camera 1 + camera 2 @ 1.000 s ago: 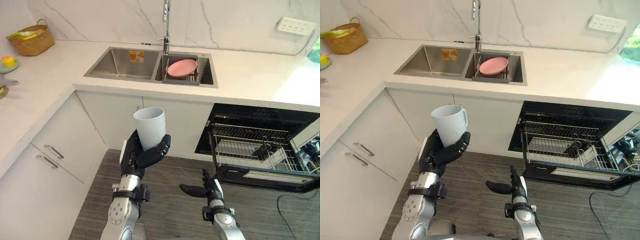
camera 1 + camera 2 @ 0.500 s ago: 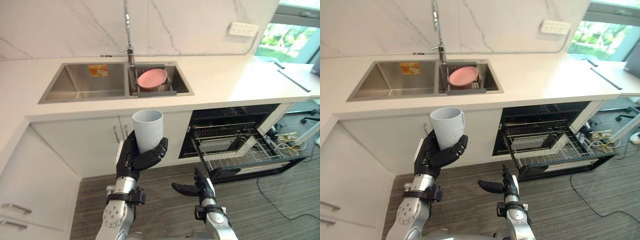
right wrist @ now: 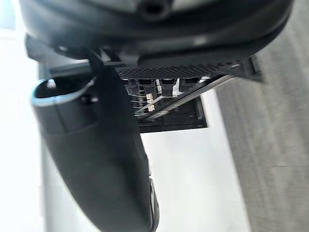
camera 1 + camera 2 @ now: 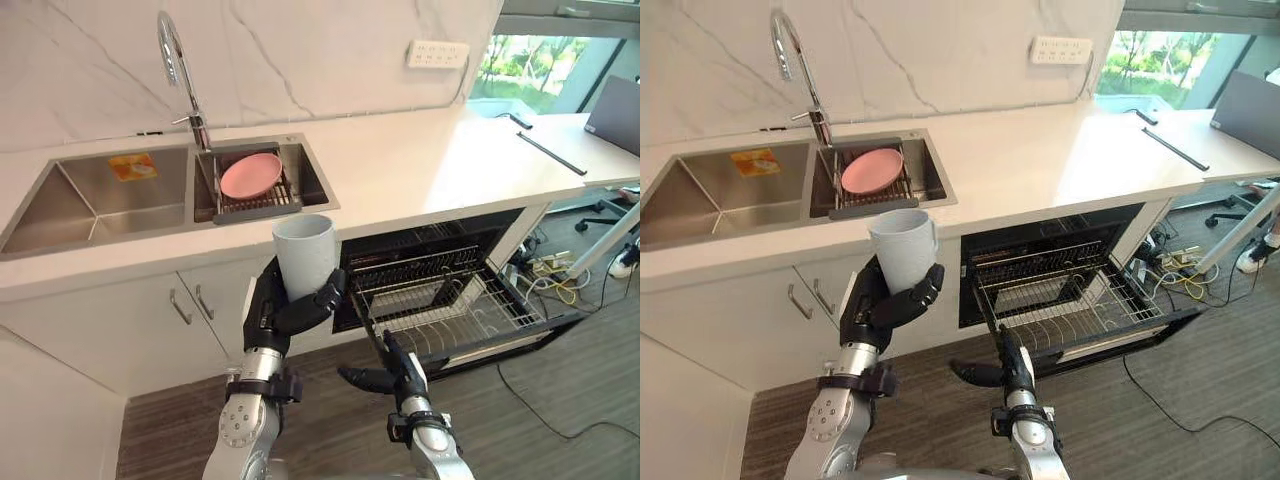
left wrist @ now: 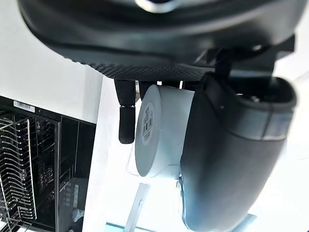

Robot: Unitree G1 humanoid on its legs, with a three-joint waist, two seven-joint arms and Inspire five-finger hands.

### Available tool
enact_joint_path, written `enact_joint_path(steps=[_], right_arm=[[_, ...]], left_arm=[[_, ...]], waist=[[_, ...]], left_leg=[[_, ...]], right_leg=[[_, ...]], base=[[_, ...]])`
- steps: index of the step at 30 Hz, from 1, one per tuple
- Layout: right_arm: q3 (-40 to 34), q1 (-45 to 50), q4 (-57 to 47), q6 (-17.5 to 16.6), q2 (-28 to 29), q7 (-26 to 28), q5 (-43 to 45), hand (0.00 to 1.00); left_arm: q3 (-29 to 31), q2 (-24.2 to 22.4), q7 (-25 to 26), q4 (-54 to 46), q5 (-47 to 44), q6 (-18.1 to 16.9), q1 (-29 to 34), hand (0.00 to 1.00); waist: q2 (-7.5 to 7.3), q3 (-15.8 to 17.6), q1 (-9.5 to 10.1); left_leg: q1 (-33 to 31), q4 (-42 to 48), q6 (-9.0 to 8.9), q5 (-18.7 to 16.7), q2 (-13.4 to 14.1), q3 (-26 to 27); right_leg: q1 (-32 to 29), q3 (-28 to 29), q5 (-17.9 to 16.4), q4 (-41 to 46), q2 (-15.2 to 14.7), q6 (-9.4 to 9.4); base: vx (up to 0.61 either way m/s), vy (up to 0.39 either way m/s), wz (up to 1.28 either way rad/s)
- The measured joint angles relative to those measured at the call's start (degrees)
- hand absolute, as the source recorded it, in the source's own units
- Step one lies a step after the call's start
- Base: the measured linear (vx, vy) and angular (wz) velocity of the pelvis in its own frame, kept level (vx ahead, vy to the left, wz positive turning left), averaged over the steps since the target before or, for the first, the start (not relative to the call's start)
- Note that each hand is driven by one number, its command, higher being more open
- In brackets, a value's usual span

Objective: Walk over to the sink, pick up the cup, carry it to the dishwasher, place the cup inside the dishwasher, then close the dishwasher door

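Note:
A pale grey cup [image 4: 306, 255] stands upright in my left hand [image 4: 277, 313], whose fingers and thumb curl round its lower half; the left wrist view shows the cup's side [image 5: 159, 137] against the palm. I hold it in front of the counter edge, between the sink [image 4: 95, 200] and the dishwasher [image 4: 440, 285]. The dishwasher is open, its wire rack [image 4: 455, 310] pulled out over the lowered door. My right hand [image 4: 385, 378] hangs low in front of the rack, fingers straight, thumb out, holding nothing.
A pink plate [image 4: 250, 175] rests on a rack in the sink's right basin, under the tap [image 4: 180, 70]. White cabinets [image 4: 150, 320] stand below the counter. Cables [image 4: 560, 275] and a chair base lie on the floor right of the dishwasher.
The whole picture has shifted: the camera has turned right, so the sink slid left and the dishwasher came nearer the centre. The cup stays in my left hand; the right hand stays open.

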Motion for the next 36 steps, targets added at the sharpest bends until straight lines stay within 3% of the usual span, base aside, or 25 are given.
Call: enact_joint_path(steps=[1, 3, 4, 5, 8, 12, 22, 36], right_arm=[[-0.03, -0.54, 0.0, 0.0, -0.03, -0.09, 0.02, 1.0], [-0.65, -1.14, 0.07, -0.07, -0.58, -0.33, 0.46, 1.0], [-0.65, -1.14, 0.07, -0.23, -1.07, -0.46, 0.6, 1.0], [-0.72, -1.4, 0.97, -0.3, -1.58, -0.68, 0.97, 1.0], [-1.48, -1.75, 1.01, -0.41, -1.21, -1.21, 1.28, 1.0], [-1.89, -1.92, 0.92, -0.62, -0.96, -0.79, 1.28, 1.0], [-1.96, -1.87, -5.84, -0.63, -0.5, -0.48, 1.3, 1.0], [-1.11, -0.93, -20.67, -2.03, -0.64, 1.71, 3.22, 1.0]], left_arm=[[0.22, 0.0, 0.07, 0.01, 0.0, 0.0, 0.08, 0.0], [0.88, 0.03, 0.11, 0.12, 0.0, 0.0, 0.14, 0.0], [1.14, -0.07, 0.17, 0.13, 0.0, 0.0, 0.14, 0.0], [1.27, 0.27, 0.36, 0.45, 0.0, -0.01, 0.08, 0.0], [1.11, 1.54, 1.16, 0.83, 0.0, 0.02, 0.02, 0.0], [-0.22, 2.37, 1.33, 0.33, 0.0, -0.01, -0.37, 0.0], [-2.84, 3.41, 0.8, 0.05, 1.13, 0.03, -0.67, 0.0], [4.15, 3.49, 3.89, -0.04, 6.4, 0.03, -6.18, 0.0]], waist=[[-0.01, 0.01, 0.07], [-0.33, 0.18, 0.03], [-0.27, 0.15, -0.05], [-0.6, 0.17, -0.19], [-3.0, -0.12, -0.65], [-3.19, -0.35, -0.71], [-3.41, -0.43, -1.9], [-4.27, -1.03, -2.42]], left_leg=[[-0.83, -1.94, 0.16, -0.46, -0.97, -0.81], [-2.0, -10.89, -0.24, 0.34, -4.39, -4.48], [-1.79, -17.02, -0.34, 3.29, -5.44, -6.26], [-0.28, -20.77, 0.45, 10.43, -6.3, -6.2], [3.04, -25.44, 2.45, 11.76, -9.75, -4.52], [7.7, -32.5, 3.9, 14.52, -12.87, -3.28], [10.39, -35.88, 4.01, 15.4, -12.94, -0.66], [12.11, -37.39, 4.05, 15.48, -12.95, 1.7]], right_leg=[[0.02, 0.39, 0.01, -0.08, -0.42, 0.1], [0.39, 1.36, 0.81, 0.09, -1.99, 2.2], [0.36, 2.16, 0.65, 0.3, -2.46, 2.87], [1.15, 3.51, 0.11, 0.21, -2.81, 4.74], [2.77, 4.26, 0.63, -2.0, -6.24, 6.31], [4.86, 4.84, 1.43, -4.5, -9.06, 7.59], [4.66, 7.7, 2.14, -5.42, -9.03, 8.37], [4.86, 9.84, 2.7, -6.63, -8.89, 8.56]], base=[[0.16, 0.134, -0.42], [0.11, 0.135, -0.29], [0.14, 0.231, -0.36], [0.16, 0.267, -0.28], [0.13, 0.212, -0.09], [0.05, 0.115, -0.03], [0.0, 0.008, -0.16], [0.0, 0.003, -0.09]])
